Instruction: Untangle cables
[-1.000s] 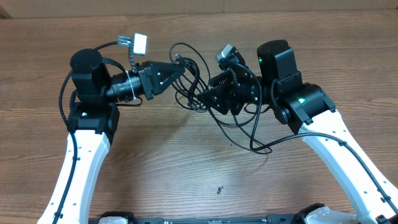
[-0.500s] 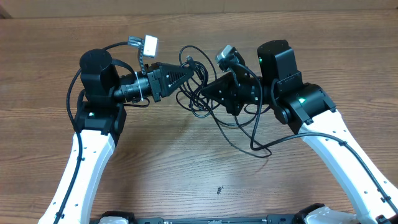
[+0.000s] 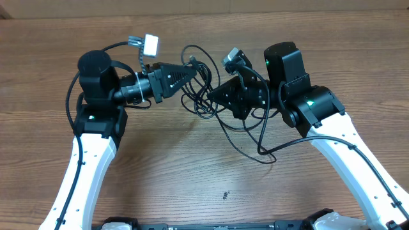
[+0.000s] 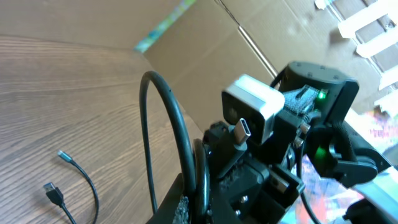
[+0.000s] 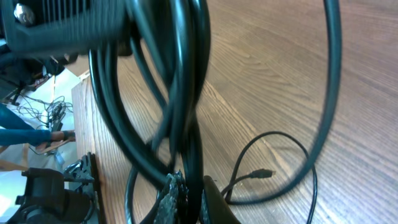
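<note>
Overhead, the two arms meet tip to tip over the far half of the wooden tabletop (image 3: pixel 160 166), with the tangle of thin black cables (image 3: pixel 259 144) bunched between them. The left arm (image 3: pixel 96 76) reaches in from the left. Its jaws are fully closed and taper to a point inside the upper loops of the tangle. The right arm (image 3: pixel 300 96) reaches in from the right, its jaws likewise closed in the middle of the knot. Several loops sag from the two tips, and one long strand trails toward the near side, bends sharply, and lies on the wood.

Left wrist view: one cable (image 4: pixel 179 130) rises in a tall arc from between the closed left jaws, so it is pinched there. Just beyond is the right arm's wrist camera (image 4: pixel 252 112), a pale box with a cable's small USB-C plug in front of it. Two loose ends rest on the wood at lower left: a dark USB plug (image 4: pixel 53 193) and a silver-tipped plug (image 4: pixel 64 155), near each other but apart.

Right wrist view: a bundle of cords (image 5: pixel 186 93) runs down into the closed right jaws and is clamped there. Beyond it, another small plug end (image 5: pixel 264 173) lies flat on the wood inside a wide loop.
</note>
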`<state>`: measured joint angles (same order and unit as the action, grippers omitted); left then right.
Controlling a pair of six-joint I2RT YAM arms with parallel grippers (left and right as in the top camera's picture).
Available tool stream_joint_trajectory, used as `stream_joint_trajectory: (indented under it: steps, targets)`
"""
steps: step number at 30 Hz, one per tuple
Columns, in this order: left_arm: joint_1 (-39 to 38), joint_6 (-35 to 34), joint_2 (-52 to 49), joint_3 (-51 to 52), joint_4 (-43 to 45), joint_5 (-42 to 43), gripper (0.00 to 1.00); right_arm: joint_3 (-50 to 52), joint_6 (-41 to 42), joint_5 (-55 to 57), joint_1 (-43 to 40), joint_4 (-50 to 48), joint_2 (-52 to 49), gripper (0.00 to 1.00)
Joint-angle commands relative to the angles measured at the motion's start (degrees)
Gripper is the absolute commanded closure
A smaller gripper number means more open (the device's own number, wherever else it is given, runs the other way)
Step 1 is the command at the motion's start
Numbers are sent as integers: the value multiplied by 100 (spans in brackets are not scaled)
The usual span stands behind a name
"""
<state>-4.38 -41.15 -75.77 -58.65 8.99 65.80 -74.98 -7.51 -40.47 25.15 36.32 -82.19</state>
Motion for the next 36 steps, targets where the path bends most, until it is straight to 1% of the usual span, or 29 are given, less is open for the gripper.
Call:
stream_joint_trajectory:
  steps: [1,10,11,12,13,14,15,17,19,23,26,27,29,33,36]
  targets:
    - [214,-179,103,-177,72,-118,96,2,-55,-13,-9,107,13,96]
    - [210,-264,103,-177,68,-122,96,2,-52,-15,-9,94,13,96]
    - [205,-282,103,-177,68,-101,96,2,-52,-15,-9,83,13,94]
    - [195,-284,103,-175,68,-59,96,2,-52,-15,-9,66,13,84]
    - [173,-282,103,-177,68,-28,96,2,-50,-15,-9,46,13,77]
    - [131,-282,103,-175,66,4,96,2,-50,-17,-9,9,13,74]
    - [94,-280,103,-177,68,13,96,2,-50,-17,-9,-20,13,73]
    - [20,-280,103,-175,70,7,96,2,-50,-17,-9,-94,13,76]
    - [-2,-280,103,-177,70,4,96,2,-48,-17,-9,-129,13,77]
    - [-15,-284,103,-175,68,13,96,2,-50,-15,-9,-140,13,73]
    - [-20,-286,103,-177,68,33,96,2,-50,-15,-9,-168,13,74]
    - [-20,-330,103,-177,68,46,96,2,-50,-15,-9,-188,13,80]
    - [-20,-415,103,-177,68,52,96,2,-50,-15,-9,-219,13,87]
    - [-20,-415,103,-177,68,131,96,2,-50,-15,-9,-240,13,96]
    - [-28,-415,103,-175,68,138,96,2,-48,-15,-9,-243,13,96]
